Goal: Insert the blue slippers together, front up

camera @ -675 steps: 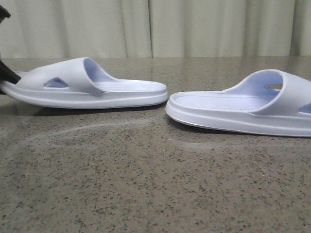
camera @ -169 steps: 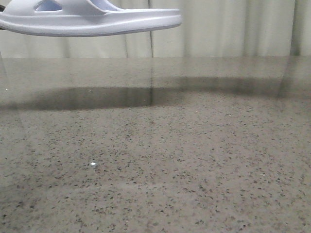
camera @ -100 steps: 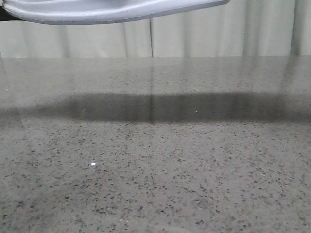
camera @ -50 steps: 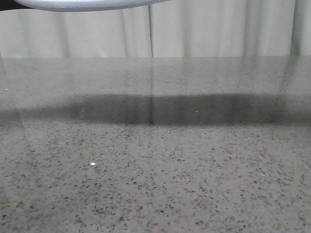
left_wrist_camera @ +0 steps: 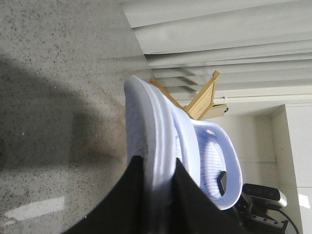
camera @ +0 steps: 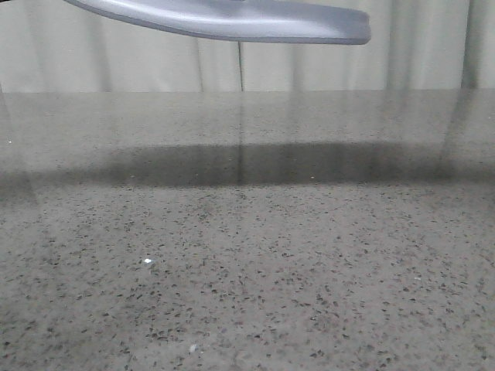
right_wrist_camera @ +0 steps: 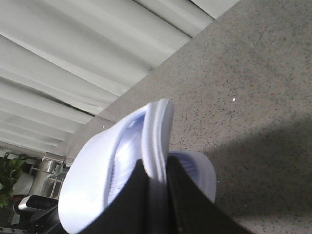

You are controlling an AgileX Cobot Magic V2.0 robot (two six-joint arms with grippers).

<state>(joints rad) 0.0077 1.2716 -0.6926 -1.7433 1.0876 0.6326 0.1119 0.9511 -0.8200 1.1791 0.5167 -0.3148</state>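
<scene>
Speckled grey-brown stone forms the worktop [camera: 247,255], with pale pleated curtains [camera: 309,66] hanging behind its far edge. Both blue slippers are up in the air, clear of it. In the front view only one pale sole [camera: 232,19] shows, along the top edge, tilted so that its right end sits lowest; a long dark shadow [camera: 255,164] lies across the worktop below it.

From the left wrist, the left slipper [left_wrist_camera: 161,141] is seen edge-on, its thick sole pinched between the two black fingers [left_wrist_camera: 192,204] of the left claw [left_wrist_camera: 158,170], which is closed tight onto it. Its wide strap with a side hole and part of the ribbed footbed show on the side away from the worktop. Beyond it are a wooden frame [left_wrist_camera: 204,97] and some dark equipment [left_wrist_camera: 261,197] (too far off to make out).

From the right wrist, the right slipper [right_wrist_camera: 97,180] is likewise held by its sole edge, clamped between the black fingers [right_wrist_camera: 134,204] of the right claw [right_wrist_camera: 155,183], with the bluish footbed facing the curtains. A second pale rounded edge [right_wrist_camera: 202,170] peeks out behind the fingers; whether that belongs to the same slipper I cannot tell. A green plant [right_wrist_camera: 9,178] stands at the edge of that view.
</scene>
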